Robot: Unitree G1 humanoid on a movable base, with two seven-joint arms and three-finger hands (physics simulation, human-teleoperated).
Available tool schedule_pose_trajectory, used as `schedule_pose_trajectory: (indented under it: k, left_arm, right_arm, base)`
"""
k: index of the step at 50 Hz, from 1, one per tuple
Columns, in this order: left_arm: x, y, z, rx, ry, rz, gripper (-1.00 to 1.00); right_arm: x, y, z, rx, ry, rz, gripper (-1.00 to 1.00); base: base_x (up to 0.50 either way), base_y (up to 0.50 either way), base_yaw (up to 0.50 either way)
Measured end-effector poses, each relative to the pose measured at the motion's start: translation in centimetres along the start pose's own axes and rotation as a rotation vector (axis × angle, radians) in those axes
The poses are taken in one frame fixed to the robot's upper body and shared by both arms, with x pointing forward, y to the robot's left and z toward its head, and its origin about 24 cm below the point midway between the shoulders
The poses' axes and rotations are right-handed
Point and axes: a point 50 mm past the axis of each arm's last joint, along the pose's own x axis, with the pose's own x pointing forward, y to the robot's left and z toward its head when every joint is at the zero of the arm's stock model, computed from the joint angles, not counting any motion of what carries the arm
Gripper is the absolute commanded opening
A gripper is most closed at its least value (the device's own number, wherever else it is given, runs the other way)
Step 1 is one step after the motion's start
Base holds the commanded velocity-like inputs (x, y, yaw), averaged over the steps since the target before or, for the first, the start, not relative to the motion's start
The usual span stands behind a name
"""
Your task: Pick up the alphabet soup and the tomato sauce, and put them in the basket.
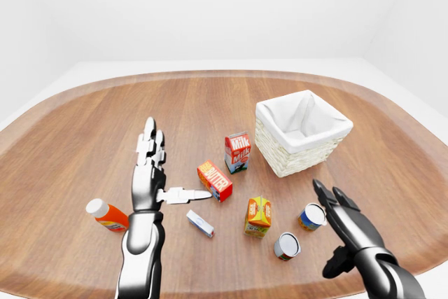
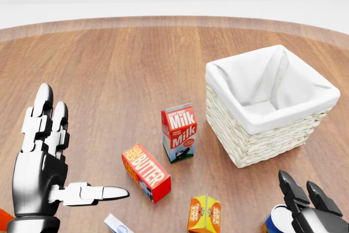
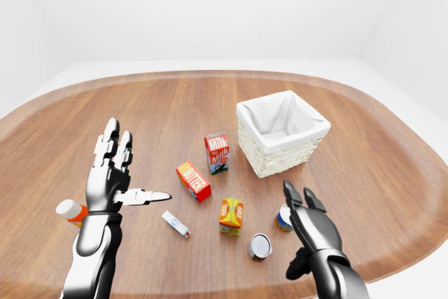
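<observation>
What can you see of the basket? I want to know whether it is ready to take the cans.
The basket is square, woven of pale wicker-like strands, with a white cloth liner folded over its rim. It stands upright and open on the wooden table, toward the right of the left-eye view, and what shows of its inside is empty. Nothing touches it: the milk carton stands just left of it with a gap, and both hands are clear of it.
</observation>
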Motion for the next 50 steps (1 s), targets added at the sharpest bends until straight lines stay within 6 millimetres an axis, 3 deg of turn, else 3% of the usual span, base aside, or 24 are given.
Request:
schedule_pose_trajectory:
  k: [50]
  left_arm:
    - [0.0, -0.1, 0.0, 0.001, -0.002, -0.004, 1.00]
  right_arm:
    - [3.6, 1.2, -0.4, -0.026, -0.014, 0.057, 1.00]
  base:
    - [0.00, 0.00, 0.00]
